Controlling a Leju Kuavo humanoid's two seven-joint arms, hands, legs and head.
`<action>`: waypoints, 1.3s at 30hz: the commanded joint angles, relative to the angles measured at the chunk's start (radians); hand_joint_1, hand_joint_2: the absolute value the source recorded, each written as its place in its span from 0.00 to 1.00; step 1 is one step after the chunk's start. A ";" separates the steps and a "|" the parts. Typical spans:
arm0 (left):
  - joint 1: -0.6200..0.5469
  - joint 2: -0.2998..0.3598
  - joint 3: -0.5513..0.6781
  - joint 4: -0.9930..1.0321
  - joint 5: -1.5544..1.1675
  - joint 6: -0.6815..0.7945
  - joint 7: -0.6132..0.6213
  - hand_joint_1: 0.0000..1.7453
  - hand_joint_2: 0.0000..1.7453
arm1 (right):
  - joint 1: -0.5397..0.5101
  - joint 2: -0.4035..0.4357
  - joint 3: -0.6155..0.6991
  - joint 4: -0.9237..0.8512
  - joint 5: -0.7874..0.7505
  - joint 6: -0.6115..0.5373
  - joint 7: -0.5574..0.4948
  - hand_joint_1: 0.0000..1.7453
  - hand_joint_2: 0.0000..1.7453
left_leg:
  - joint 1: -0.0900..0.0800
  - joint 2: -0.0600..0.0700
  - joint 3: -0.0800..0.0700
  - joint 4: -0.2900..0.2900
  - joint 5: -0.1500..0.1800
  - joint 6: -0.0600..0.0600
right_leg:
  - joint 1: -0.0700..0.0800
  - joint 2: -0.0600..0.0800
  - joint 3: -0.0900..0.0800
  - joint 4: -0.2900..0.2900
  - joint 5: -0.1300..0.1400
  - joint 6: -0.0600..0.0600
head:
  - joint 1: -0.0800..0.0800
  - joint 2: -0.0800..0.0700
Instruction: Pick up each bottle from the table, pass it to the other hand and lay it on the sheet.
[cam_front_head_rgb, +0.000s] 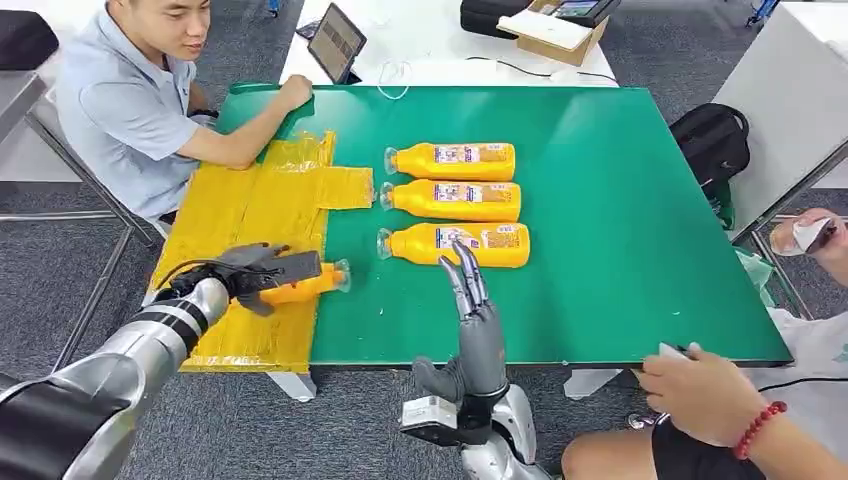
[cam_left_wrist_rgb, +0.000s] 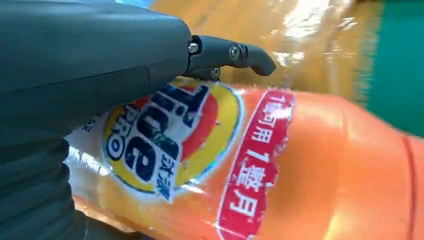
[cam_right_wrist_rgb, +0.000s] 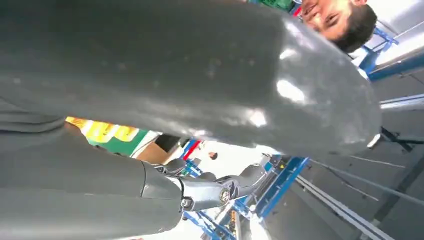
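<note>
Green table (cam_front_head_rgb: 620, 200) — yellow sheet (cam_front_head_rgb: 250, 210) covers its left end, from the far-left corner area down to the near edge. Three orange bottles (cam_front_head_rgb: 455, 161) lie in a row mid-table, caps pointing at the sheet, side by side from far to near, just right of the sheet. Left hand (cam_front_head_rgb: 262, 272) grips a fourth bottle (cam_front_head_rgb: 312, 284) over the sheet's right edge near the near side — cap sticks out past the sheet onto green. Left wrist view: label close up (cam_left_wrist_rgb: 165, 135), finger (cam_left_wrist_rgb: 235, 54) stretched nearly straight beside the bottle. Right hand (cam_front_head_rgb: 474, 310) stands upright at the near edge, fingers straight and apart, holding nothing, fingertips overlapping the nearest bottle of the row. Person at far-left corner, forearm on the table; another person's hand (cam_front_head_rgb: 700, 395) at the near-right corner.
</note>
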 joint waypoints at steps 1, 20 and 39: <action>-0.010 0.015 0.145 0.048 0.133 -0.090 -0.167 0.00 1.00 | -0.063 -0.037 0.049 0.124 -0.047 0.000 0.000 0.00 0.00 | 0.000 0.003 0.004 -0.001 -0.001 -0.001 | 0.000 0.003 0.004 -0.001 -0.001 -0.001 | 0.000 0.000; 0.005 0.028 0.258 -0.077 0.281 0.024 -0.365 0.00 1.00 | -0.083 -0.056 0.071 0.145 -0.056 0.000 0.000 0.00 0.00 | 0.001 0.003 0.003 0.000 -0.002 -0.001 | 0.001 0.002 0.002 0.000 -0.001 -0.002 | 0.000 0.000; 0.603 -0.065 0.359 -1.062 0.890 0.129 -0.384 0.00 1.00 | -0.192 -0.060 -0.329 0.424 0.493 0.000 0.164 0.00 0.00 | -0.001 0.002 0.003 -0.001 -0.001 0.000 | -0.001 0.002 0.002 -0.002 -0.001 -0.001 | 0.000 0.000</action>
